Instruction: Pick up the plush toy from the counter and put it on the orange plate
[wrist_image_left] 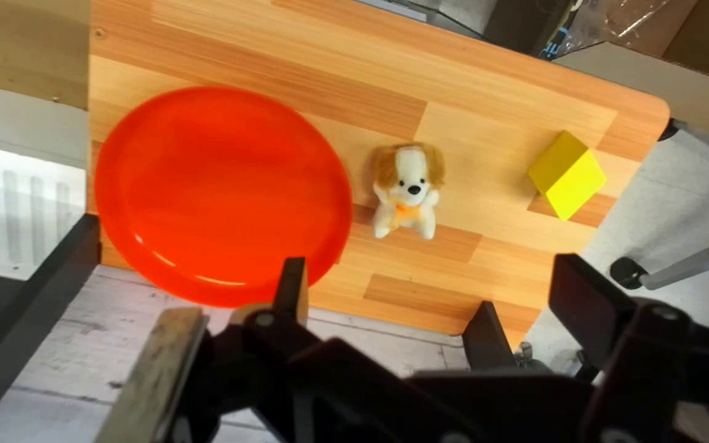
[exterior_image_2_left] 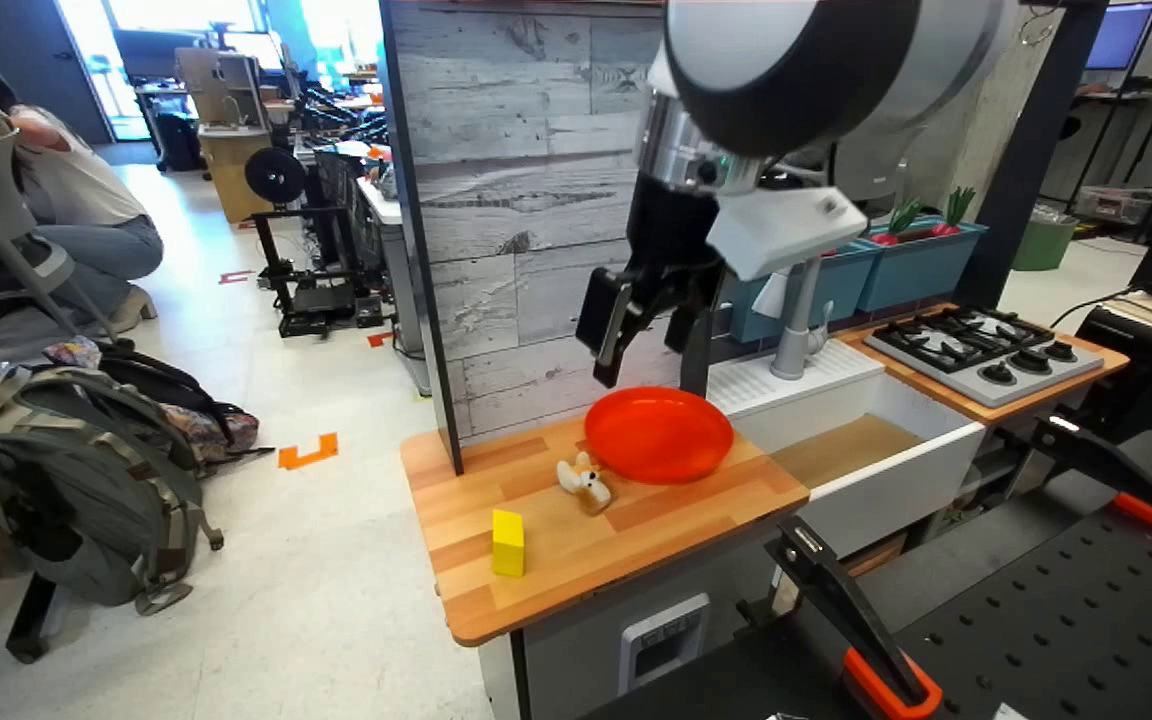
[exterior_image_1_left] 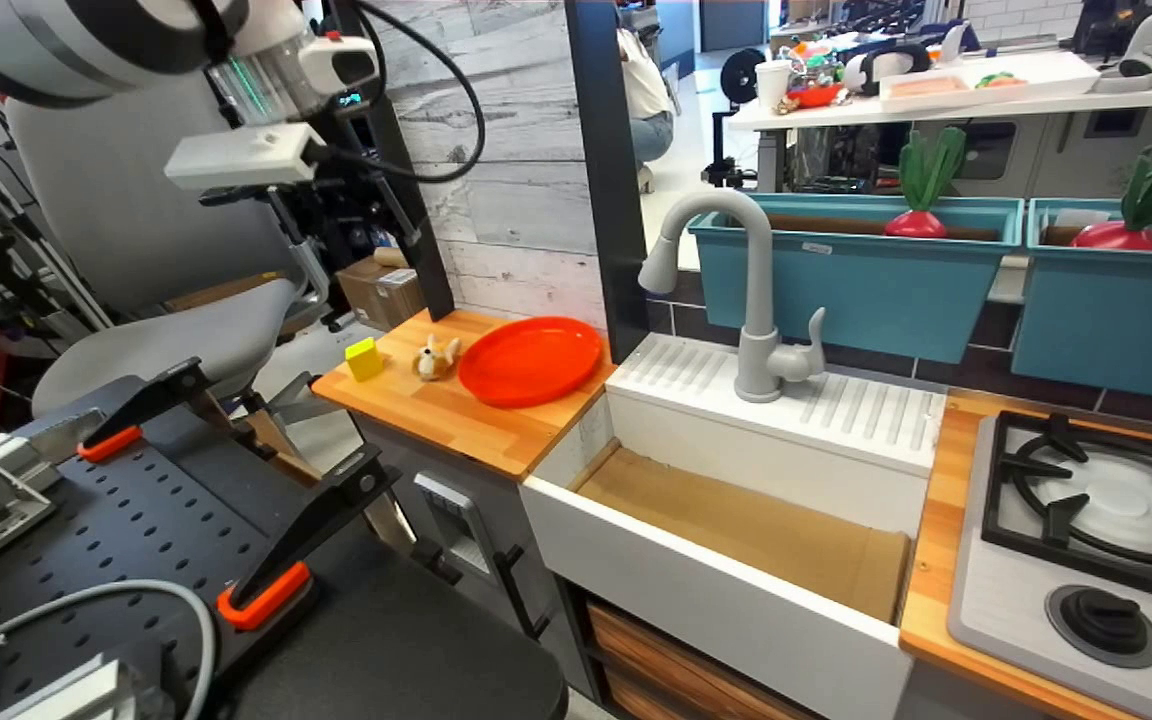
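Alignment for a Soft Grasp

Nearest, the hand (wrist_image_left: 429,264) hangs clear of the counter (wrist_image_left: 484,147), its fingers spread with nothing between them. The plush toy (wrist_image_left: 410,194) rests on the counter just beside the orange plate (wrist_image_left: 225,191), not touching it. The step is presumably the pick: centre the fingers over the toy's body, descend straight, and squeeze lightly, since plush should yield; the finger on the plate's side should clear the rim. The yellow block (wrist_image_left: 567,175) stands past the toy, near the counter's corner. The surface is strip-patterned wood, bounded along one edge by a grey-white plank panel (exterior_image_2_left: 506,160). Farther along come the sink (exterior_image_1_left: 716,600) and stove (exterior_image_1_left: 1101,500); in the room behind, a person (exterior_image_2_left: 91,190) crouches.
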Available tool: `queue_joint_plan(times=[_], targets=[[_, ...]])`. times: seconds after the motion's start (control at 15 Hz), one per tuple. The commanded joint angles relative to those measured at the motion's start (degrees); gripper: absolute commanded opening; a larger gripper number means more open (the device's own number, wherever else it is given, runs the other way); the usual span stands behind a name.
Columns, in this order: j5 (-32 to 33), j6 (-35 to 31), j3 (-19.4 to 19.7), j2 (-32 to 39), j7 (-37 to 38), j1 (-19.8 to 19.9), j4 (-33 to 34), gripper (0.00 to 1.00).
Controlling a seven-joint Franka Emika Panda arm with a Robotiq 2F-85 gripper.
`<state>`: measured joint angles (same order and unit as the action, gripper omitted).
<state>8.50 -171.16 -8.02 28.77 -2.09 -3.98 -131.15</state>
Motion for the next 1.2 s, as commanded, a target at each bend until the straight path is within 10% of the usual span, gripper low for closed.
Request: queue_joint_plan(times=[0.0, 0.53, 0.6, 1.13], targets=[[-2.3, 0.9, -2.1, 11.4, -3.4, 0.6, 10.5, 1.00], [-2.9, 11.3, -2.2, 25.8, -4.7, -1.0, 26.7, 1.00], [-2.9, 12.9, -2.0, 26.6, -4.7, -1.2, 28.0, 0.75], [-2.6, 20.6, -0.6, 31.4, -4.3, -2.6, 36.1, 0.20]])
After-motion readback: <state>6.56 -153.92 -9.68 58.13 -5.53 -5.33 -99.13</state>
